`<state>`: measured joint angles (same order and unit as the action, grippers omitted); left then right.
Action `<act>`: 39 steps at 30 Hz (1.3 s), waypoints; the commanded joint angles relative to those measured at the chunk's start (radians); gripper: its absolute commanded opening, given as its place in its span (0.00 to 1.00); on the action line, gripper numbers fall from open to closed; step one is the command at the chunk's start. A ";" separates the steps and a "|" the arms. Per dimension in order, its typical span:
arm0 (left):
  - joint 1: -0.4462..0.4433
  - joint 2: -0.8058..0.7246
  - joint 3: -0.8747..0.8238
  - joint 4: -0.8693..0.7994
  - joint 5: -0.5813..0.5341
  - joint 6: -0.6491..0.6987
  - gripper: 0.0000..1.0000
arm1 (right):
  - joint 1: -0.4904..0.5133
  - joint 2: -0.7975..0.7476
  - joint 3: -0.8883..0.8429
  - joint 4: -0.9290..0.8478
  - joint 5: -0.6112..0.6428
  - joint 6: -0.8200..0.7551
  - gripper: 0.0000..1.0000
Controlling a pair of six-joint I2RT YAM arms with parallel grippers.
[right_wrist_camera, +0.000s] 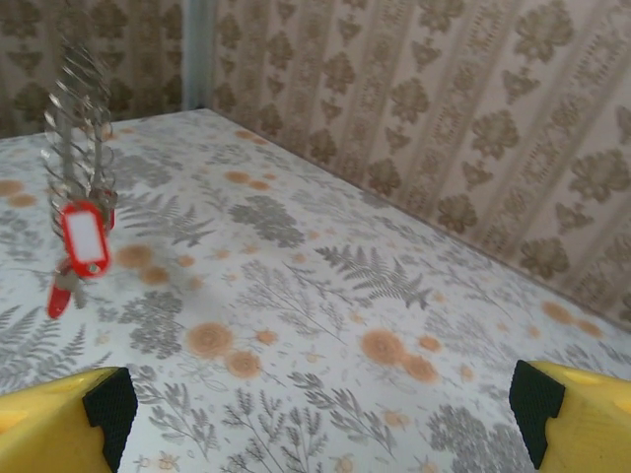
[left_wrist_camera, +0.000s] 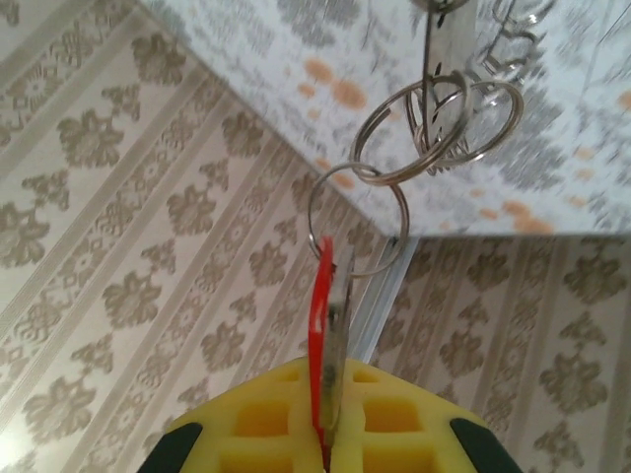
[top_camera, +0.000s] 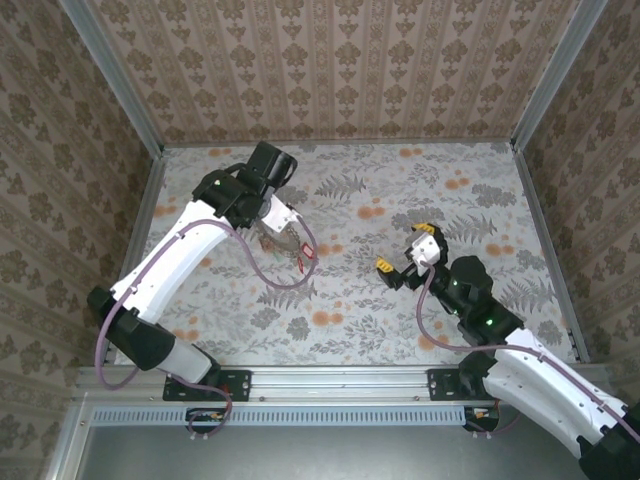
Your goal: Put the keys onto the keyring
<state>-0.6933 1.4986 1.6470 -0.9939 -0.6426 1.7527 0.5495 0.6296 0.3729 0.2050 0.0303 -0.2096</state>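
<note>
My left gripper (left_wrist_camera: 325, 379) is shut: its yellow pads pinch a red-headed key (left_wrist_camera: 320, 315) edge-on, with a thin grey metal piece beside it. That key sits on a wire ring linked to more grey rings of the keyring (left_wrist_camera: 414, 128). From above, the left gripper (top_camera: 283, 233) holds this bundle over the left middle of the table, with red keys (top_camera: 305, 258) dangling below. The right wrist view shows the keyring (right_wrist_camera: 79, 128) as a grey coil-like bunch, with a red tag-shaped key (right_wrist_camera: 86, 239) and a smaller red key (right_wrist_camera: 57, 296) hanging under it. My right gripper (top_camera: 405, 248) is open and holds nothing, its fingertips (right_wrist_camera: 59, 424) wide apart.
The floral tablecloth (top_camera: 400, 190) covers the table, closed in by patterned walls (top_camera: 330, 70) on three sides with metal corner posts (top_camera: 545, 75). A cable loops from the left arm near the bundle (top_camera: 262, 275).
</note>
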 commanded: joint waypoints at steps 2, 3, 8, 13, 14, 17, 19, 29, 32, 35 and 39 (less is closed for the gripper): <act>0.005 0.003 0.009 0.142 -0.083 0.158 0.00 | -0.020 -0.020 -0.046 0.078 0.154 0.089 1.00; 0.005 0.005 0.013 0.149 -0.074 0.162 0.00 | -0.025 -0.026 -0.053 0.083 0.166 0.095 1.00; -0.005 0.020 0.013 0.166 -0.047 0.137 0.00 | -0.050 -0.053 -0.064 0.070 0.186 0.117 1.00; -0.059 0.058 -0.001 0.158 0.006 0.051 0.00 | -0.074 -0.069 -0.069 0.054 0.205 0.154 1.00; -0.069 0.073 0.001 0.160 0.013 0.031 0.00 | -0.078 -0.070 -0.071 0.053 0.213 0.167 1.00; -0.094 0.138 0.035 0.170 0.040 -0.011 0.00 | -0.093 -0.071 -0.073 0.056 0.224 0.203 1.00; -0.112 0.194 0.077 0.174 0.051 -0.036 0.00 | -0.103 -0.073 -0.075 0.061 0.224 0.223 1.00; -0.159 0.442 0.263 0.235 0.134 -0.099 0.00 | -0.153 -0.117 -0.074 0.049 0.269 0.266 1.00; -0.151 0.450 0.226 0.247 0.144 -0.113 0.00 | -0.169 -0.132 -0.078 0.028 0.263 0.272 1.00; -0.132 0.419 0.136 0.272 0.162 -0.137 0.00 | -0.183 -0.142 -0.086 0.018 0.256 0.277 1.00; -0.095 0.360 -0.017 0.303 0.174 -0.181 0.00 | -0.194 -0.140 -0.097 0.026 0.243 0.288 1.00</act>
<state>-0.8177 1.9137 1.6993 -0.7010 -0.4896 1.6279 0.3634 0.5007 0.2947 0.2363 0.2630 0.0563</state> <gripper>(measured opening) 0.058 0.997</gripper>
